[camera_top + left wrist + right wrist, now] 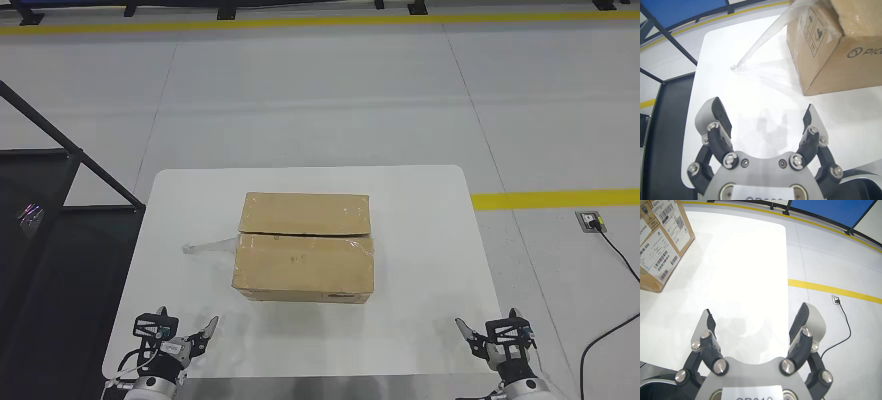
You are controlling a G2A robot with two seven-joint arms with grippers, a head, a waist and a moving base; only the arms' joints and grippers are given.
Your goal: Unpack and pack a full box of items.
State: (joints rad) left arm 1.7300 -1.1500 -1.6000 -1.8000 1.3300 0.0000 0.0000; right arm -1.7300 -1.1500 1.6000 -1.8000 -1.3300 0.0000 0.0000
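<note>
top view: box sits about mid desk, flaps closed, seam running across the lid with clear tape over it. a loose strip of tape hangs off the box's left side and its end lies on the desk toward the left edge. your left gripper is at the near left corner of the desk and your right gripper at the near right corner. both are well apart from the box, fingers spread, holding nothing. there's a yellow floor line and a wall socket on the floor past the right edge, and a black frame past the left edge.

left wrist view: left gripper is wide open over bare desk, nothing between the pads. a box corner is ahead of it, not touching. the tape strip slants down from the top of the box to the desk, curled at its tip. the black frame stands beyond the desk edge.

right wrist view: right gripper is wide open too, pads bare, over the desk near its right edge. the box's labelled side is ahead, well apart from the fingers. on the floor you can see the socket with a black cable plugged in, just short of the yellow line.
</note>
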